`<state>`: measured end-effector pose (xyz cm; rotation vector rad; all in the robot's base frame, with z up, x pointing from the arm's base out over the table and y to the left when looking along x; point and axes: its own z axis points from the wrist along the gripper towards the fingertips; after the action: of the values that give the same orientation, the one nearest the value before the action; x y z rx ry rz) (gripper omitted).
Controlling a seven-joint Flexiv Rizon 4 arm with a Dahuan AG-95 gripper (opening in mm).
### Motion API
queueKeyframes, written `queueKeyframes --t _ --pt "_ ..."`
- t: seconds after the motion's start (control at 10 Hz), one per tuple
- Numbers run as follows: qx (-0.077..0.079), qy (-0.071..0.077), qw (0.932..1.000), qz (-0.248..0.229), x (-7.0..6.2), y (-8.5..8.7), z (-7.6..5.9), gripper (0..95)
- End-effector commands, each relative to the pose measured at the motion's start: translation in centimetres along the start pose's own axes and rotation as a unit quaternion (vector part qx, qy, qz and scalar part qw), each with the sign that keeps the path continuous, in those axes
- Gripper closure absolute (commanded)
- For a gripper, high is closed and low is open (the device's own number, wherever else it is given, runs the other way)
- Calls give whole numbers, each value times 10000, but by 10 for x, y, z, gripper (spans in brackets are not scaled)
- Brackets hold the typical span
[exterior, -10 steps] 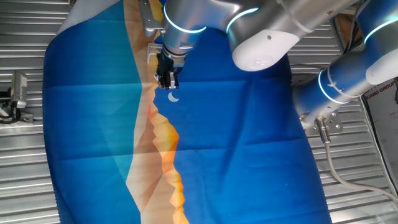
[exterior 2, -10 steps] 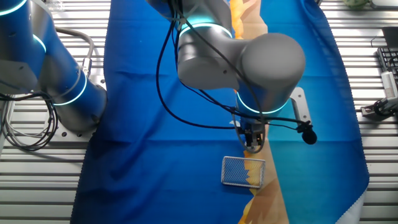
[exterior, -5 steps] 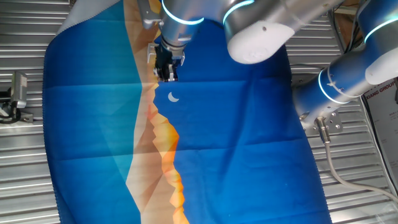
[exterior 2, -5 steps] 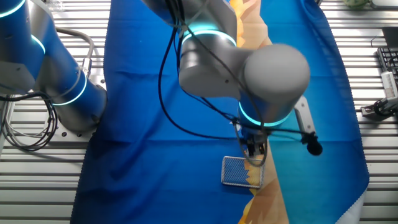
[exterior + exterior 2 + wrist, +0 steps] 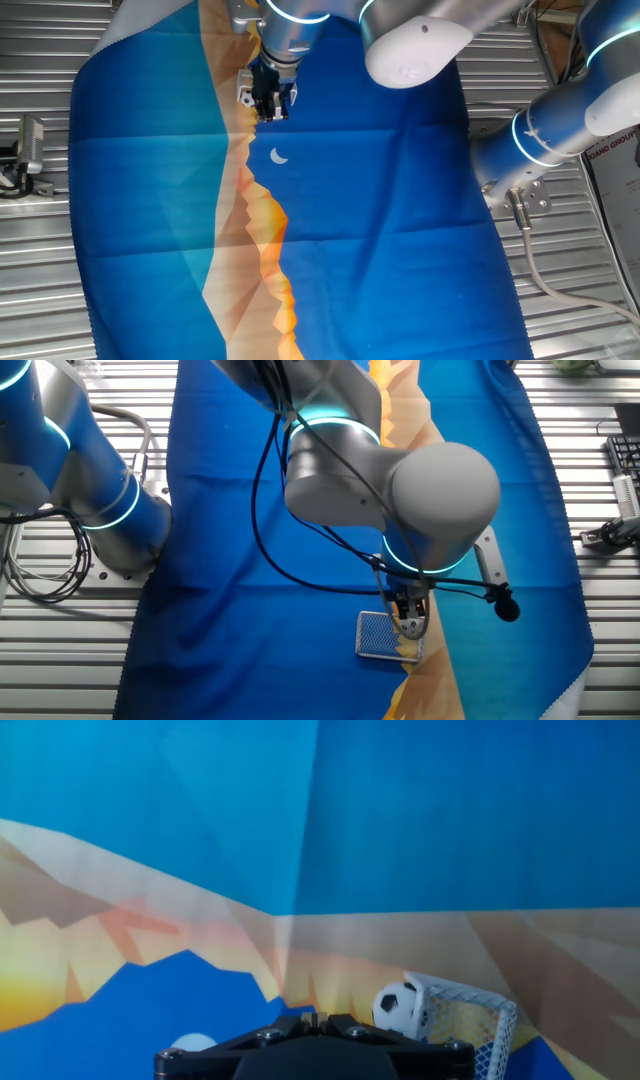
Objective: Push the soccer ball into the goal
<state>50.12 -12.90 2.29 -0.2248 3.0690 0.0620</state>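
In the hand view the soccer ball, white with black patches, rests against the left post of the goal, a pale frame with a mesh net at the lower right. My gripper is at the bottom edge, just left of the ball, its fingertips pressed together with nothing between them. The other fixed view has the goal on the blue cloth with the gripper right at its edge; the ball is partly hidden there. In one fixed view the gripper points down at the cloth, and the arm hides ball and goal.
A blue cloth with an orange mountain print and a white printed crescent covers the slatted metal table. The robot base stands at the left of the cloth. Small metal fixtures sit beside the cloth.
The gripper has slid across the cloth away from the printed crescent and up to the goal's edge, staying shut.
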Motion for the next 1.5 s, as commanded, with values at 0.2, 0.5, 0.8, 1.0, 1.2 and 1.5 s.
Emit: queueKeyframes --t 0.2,0.5,0.8,1.0,1.2,1.5 --pt "-7 -3 10000 -3 -1 0 -1 950" --pt "-20 -7 10000 -6 -3 0 -1 950" --pt "15 40 10000 -52 -3 0 -4 950" --pt "58 88 9999 -69 -3 4 -8 950" --pt "100 165 9998 45 -8 26 -13 950" --pt "173 279 9992 223 -17 79 -21 950"
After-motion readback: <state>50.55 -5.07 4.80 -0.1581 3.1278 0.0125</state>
